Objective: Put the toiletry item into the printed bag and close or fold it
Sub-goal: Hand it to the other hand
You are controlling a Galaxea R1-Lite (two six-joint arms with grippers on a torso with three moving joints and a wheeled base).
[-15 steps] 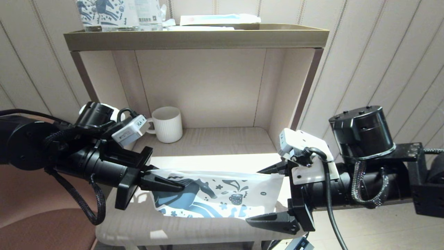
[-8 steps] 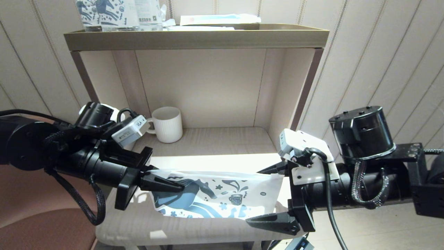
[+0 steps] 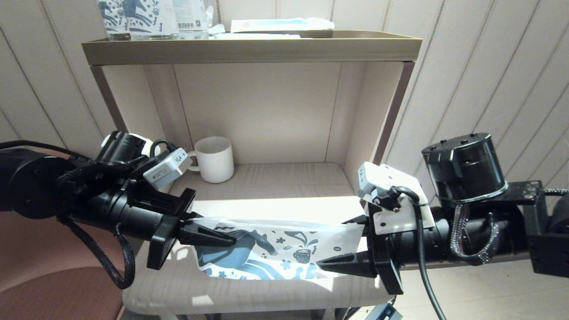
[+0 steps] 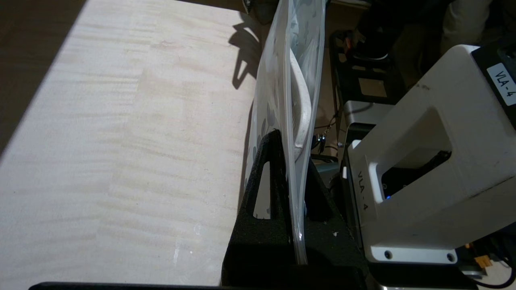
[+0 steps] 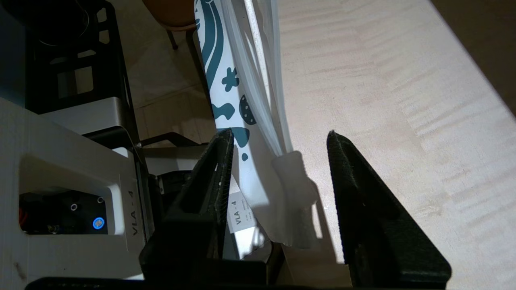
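I'm pinching bag (image 3: 275, 253) taut with left gripper (image 3: 209, 234) | right gripper (image 5: 278, 169) half-open, straddling slider tab (image 5: 294, 177), gripping nothing | packet (image 4: 302, 108) sitting inside

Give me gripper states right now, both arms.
Left gripper: shut on the flat white plastic pouch printed with a dark blue horse, at its left end.
Right gripper: open, fingers either side of the pouch's white slider tab, not clamped.
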